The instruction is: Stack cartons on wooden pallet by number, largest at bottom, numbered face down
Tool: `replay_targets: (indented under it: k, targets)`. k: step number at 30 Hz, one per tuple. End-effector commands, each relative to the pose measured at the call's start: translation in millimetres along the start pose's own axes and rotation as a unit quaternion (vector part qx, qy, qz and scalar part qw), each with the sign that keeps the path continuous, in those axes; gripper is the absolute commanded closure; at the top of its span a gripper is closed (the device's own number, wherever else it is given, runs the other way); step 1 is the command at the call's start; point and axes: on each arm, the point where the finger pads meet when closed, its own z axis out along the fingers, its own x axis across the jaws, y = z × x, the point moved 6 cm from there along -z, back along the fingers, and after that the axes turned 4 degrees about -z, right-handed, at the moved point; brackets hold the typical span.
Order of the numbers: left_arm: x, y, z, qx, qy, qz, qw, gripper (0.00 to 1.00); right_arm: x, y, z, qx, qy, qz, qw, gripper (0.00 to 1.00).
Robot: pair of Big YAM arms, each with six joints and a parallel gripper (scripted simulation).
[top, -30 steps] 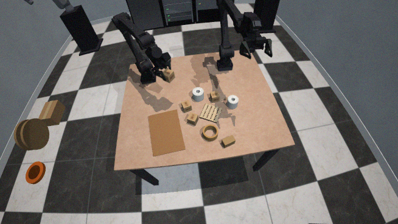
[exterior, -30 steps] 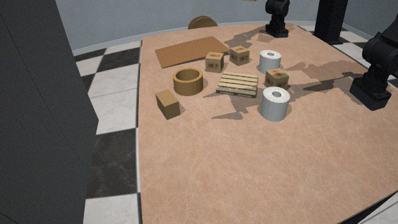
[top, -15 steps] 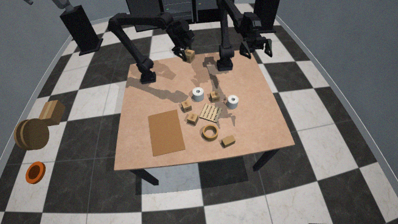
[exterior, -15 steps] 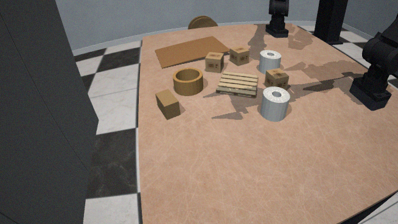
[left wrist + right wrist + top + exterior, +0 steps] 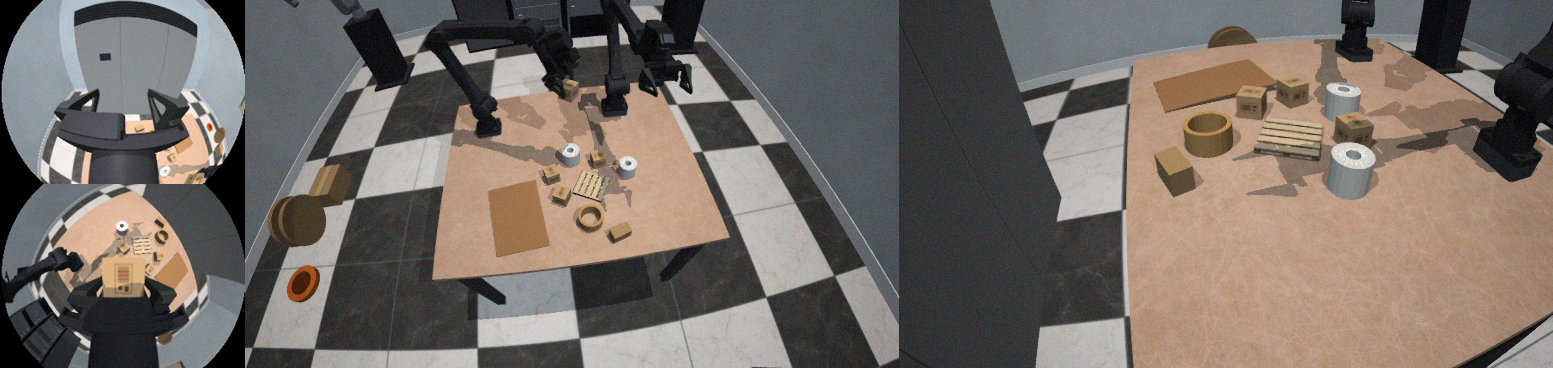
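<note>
My right gripper (image 5: 563, 88) (image 5: 123, 275) is shut on a carton (image 5: 571, 90) (image 5: 123, 275), high above the table's back edge; the face toward the right wrist camera bears a barcode-like label, and no number is legible. My left gripper (image 5: 672, 90) (image 5: 123, 91) is open and empty, high at the back right in the top view. The wooden pallet (image 5: 580, 183) (image 5: 1290, 148) is bare. One carton (image 5: 598, 158) (image 5: 1354, 131) stands behind it. Two others, one carton (image 5: 551, 174) (image 5: 1292, 92) and another carton (image 5: 561, 195) (image 5: 1251, 102), stand beside it. Their undersides are hidden.
Two white rolls (image 5: 570, 156) (image 5: 627, 168) stand near the rear carton. A wooden ring (image 5: 584, 226) (image 5: 1208, 142) and a plain brown block (image 5: 620, 232) (image 5: 1175, 171) lie in front of the pallet. A flat brown sheet (image 5: 518, 218) (image 5: 1214, 85) lies beside the cartons.
</note>
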Motion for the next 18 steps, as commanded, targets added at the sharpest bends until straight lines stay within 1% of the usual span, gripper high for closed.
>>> replay_targets:
  k: [1, 2, 4, 8, 13, 17, 18]
  targets:
    - [-5.1, 19.8, 2.2, -0.016, -0.006, -0.005, 1.0, 0.0, -8.3, 18.1, -27.1, -0.06, 0.003, -0.006, 0.998, 0.5]
    - [-5.1, 19.8, 2.2, -0.016, -0.006, -0.005, 1.0, 0.0, -8.3, 18.1, -27.1, -0.06, 0.003, -0.006, 0.998, 0.5]
    - [-5.1, 19.8, 2.2, -0.016, -0.006, -0.005, 1.0, 0.0, -10.2, 8.6, -17.9, -0.078, 0.011, -0.022, 0.997, 0.5]
    - [-5.1, 19.8, 2.2, -0.016, -0.006, -0.005, 1.0, 0.0, -16.0, -0.7, -15.1, -0.167, 0.045, -0.045, 0.984, 0.5]
    - [-5.1, 19.8, 2.2, -0.016, -0.006, -0.005, 1.0, 0.0, -21.9, -11.2, -9.8, -0.261, 0.087, -0.062, 0.959, 0.5]
    - [-5.1, 19.8, 2.2, -0.016, -0.006, -0.005, 1.0, 0.0, -27.3, -18.1, -3.5, -0.342, 0.125, -0.072, 0.929, 0.5]
    - [-5.1, 19.8, 2.2, -0.016, -0.006, -0.005, 1.0, 0.0, -27.3, -18.1, -3.5, -0.342, 0.125, -0.072, 0.929, 0.5]
